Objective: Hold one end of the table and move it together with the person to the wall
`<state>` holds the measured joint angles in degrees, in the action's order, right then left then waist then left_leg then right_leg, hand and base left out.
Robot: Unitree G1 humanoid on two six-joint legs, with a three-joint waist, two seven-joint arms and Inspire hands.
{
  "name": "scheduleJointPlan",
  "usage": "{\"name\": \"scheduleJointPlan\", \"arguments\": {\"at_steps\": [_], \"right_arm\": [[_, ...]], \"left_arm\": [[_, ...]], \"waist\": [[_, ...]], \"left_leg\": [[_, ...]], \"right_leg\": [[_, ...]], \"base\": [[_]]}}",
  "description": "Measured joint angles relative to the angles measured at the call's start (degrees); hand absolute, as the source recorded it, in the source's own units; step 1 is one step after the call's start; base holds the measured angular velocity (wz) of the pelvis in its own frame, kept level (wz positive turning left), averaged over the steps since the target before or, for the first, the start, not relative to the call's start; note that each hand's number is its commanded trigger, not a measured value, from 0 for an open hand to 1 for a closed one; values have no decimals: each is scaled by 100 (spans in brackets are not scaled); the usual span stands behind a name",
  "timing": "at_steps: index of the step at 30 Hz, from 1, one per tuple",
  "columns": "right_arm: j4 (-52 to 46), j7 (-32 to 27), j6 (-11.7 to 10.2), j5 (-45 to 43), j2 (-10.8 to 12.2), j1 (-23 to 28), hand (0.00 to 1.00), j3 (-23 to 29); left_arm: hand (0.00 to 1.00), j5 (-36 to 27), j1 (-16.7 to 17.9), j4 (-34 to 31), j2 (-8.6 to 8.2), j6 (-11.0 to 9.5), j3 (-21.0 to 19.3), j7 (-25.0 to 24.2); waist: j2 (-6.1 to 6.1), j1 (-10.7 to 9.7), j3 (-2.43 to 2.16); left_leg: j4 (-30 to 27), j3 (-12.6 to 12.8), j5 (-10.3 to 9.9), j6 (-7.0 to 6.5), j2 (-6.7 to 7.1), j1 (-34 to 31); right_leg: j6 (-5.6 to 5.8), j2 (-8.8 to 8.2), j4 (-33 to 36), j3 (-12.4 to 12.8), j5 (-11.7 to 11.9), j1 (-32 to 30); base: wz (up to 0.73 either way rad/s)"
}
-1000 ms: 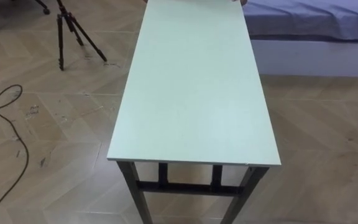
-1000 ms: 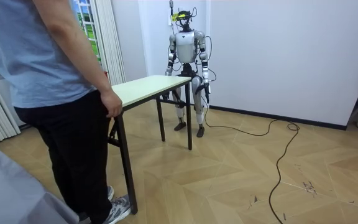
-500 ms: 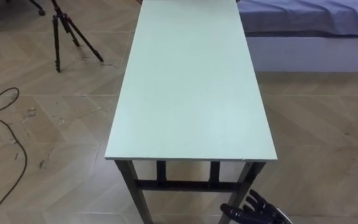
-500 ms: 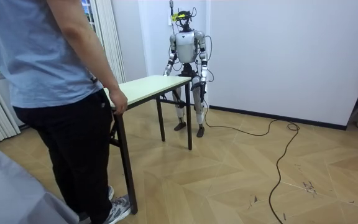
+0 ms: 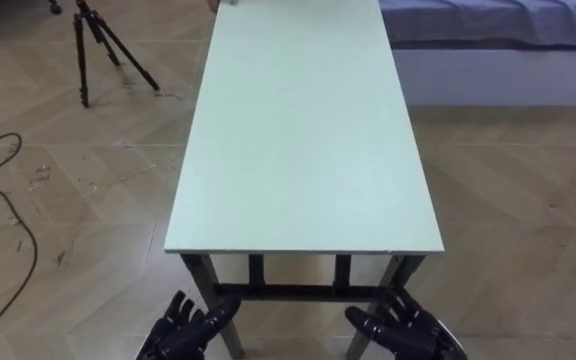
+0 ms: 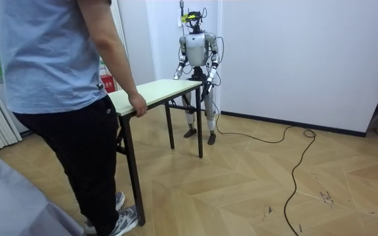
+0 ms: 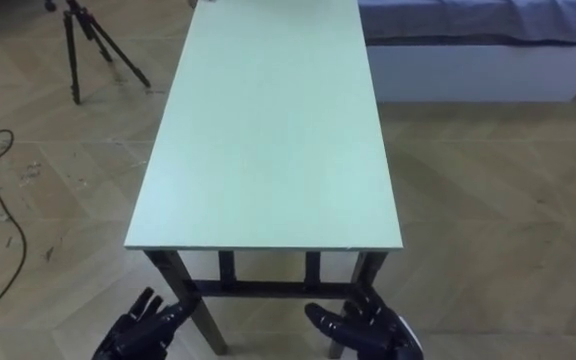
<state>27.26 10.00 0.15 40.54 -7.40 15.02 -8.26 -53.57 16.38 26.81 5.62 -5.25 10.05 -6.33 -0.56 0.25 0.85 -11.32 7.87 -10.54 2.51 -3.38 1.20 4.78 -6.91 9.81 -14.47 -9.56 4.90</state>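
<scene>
Left hand (image 5: 188,328) and right hand (image 5: 403,330) rose below table (image 5: 303,150).

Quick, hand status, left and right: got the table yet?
Left hand: open, holding nothing, low before the table's near end.
Right hand: open, holding nothing, likewise short of the table.

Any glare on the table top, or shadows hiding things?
Left eye view: the table top is evenly lit, no glare; the left robot hand and right robot hand show dark below its near edge. Room view: no hard shadows on the wall.
</scene>
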Motion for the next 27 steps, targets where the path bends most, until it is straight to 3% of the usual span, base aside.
{"name": "scheduleJointPlan", "arguments": {"at_steps": [5,8,16,20,23,27], "right_arm": [[-158,45,0,69,-74,71,0,-156],[-410,432,-13,73,-194,118,0,-278],[-615,1086,-1,70,-216,233,0,-630],[-596,1243,77,76,-228,407,0,-645],[-586,1373,233,383,-275,434,0,-731],[-620,1759,376,549,-406,403,0,-938]], "left_arm": [[0,-82,144,-497,51,0,148,-71],[0,-83,321,-794,246,0,354,-81],[0,-90,475,-1092,485,132,509,-85],[0,-95,540,-1178,585,292,519,-193],[0,-557,546,-1178,702,476,647,-333],[0,-1009,484,-1181,713,642,854,-444]], "waist": [[-93,-7,9],[-111,-14,-1],[-39,5,-71],[-31,17,-66],[-61,-9,-49],[-110,16,-41]], "left_leg": [[1,0,0,0,0,-29],[2,-1,0,0,0,-33],[-8,-15,0,0,0,-53],[-5,-13,1,0,0,12],[-2,-12,0,0,0,43],[-6,-10,0,0,-5,5]], "right_leg": [[0,0,1,0,0,1],[0,0,0,-7,0,2],[0,-12,-4,-156,0,23],[0,-12,-6,-158,0,58],[0,-12,-6,-157,0,84],[0,-12,0,-144,0,69]], "base": [[0],[1],[4],[0],[0],[0]]}}
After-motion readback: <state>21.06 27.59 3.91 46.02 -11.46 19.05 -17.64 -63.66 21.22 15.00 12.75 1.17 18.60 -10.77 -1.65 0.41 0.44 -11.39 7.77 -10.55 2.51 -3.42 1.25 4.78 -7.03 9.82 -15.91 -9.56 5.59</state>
